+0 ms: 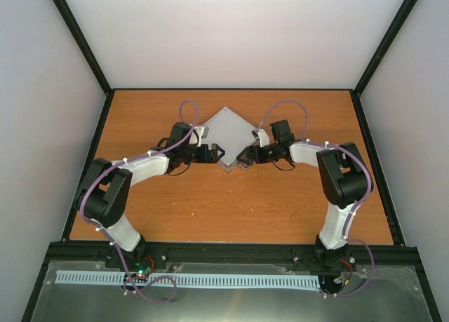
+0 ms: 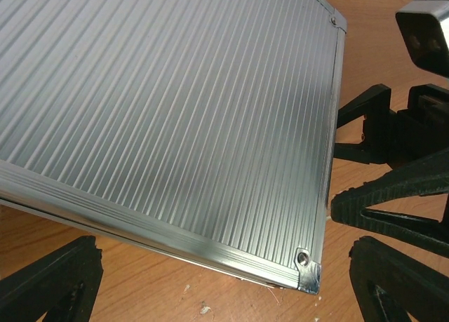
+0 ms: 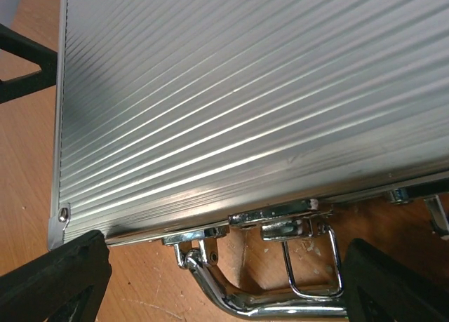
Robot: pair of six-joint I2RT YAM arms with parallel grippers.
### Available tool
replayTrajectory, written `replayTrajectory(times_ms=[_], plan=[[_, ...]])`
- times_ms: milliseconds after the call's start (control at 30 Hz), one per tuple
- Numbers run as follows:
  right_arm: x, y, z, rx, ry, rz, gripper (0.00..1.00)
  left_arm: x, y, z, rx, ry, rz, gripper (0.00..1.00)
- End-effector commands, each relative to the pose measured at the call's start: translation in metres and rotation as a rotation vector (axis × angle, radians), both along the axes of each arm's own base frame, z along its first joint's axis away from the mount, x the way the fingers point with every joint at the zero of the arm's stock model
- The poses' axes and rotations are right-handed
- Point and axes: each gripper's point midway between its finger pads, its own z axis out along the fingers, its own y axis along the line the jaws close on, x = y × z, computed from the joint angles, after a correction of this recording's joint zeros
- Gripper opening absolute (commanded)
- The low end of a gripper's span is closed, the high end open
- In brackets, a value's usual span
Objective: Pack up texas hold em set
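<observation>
Looking like the latching stage: the silver case (image 1: 226,136) is lying shut and flat on the table (image 1: 231,210), towards the back, so its contents are hiding. A latch (image 3: 311,260) by the handle (image 3: 235,304) seems to be hanging loose and needing a flip. Left gripper (image 1: 218,153) and right gripper (image 1: 243,156) are both gaping wide at its near corner, holding nothing

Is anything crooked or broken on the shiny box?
The ribbed silver aluminium case is shut but lies cornerwise on the wooden table. Beside its chrome handle, one chrome latch has its loop hanging loose, seemingly unfastened. No damage shows.
</observation>
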Motion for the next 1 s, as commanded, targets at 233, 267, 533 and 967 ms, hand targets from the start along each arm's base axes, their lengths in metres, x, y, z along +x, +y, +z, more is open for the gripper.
replayTrajectory(times_ms=[233, 267, 533, 967], plan=[[-0.014, 0.004, 0.003, 0.025, 0.075, 0.05, 0.92, -0.001, -0.003, -0.001, 0.005, -0.009, -0.011, 0.97], [-0.014, 0.005, 0.002, 0.03, 0.08, 0.053, 0.92, -0.002, -0.003, -0.001, 0.005, -0.008, -0.012, 0.97], [-0.023, 0.024, 0.029, 0.211, 0.122, 0.102, 0.88, -0.002, -0.003, -0.001, 0.006, -0.009, -0.016, 0.97], [-0.024, 0.022, 0.038, 0.231, 0.135, 0.06, 0.86, -0.002, -0.003, -0.001, 0.004, -0.015, -0.022, 0.97]])
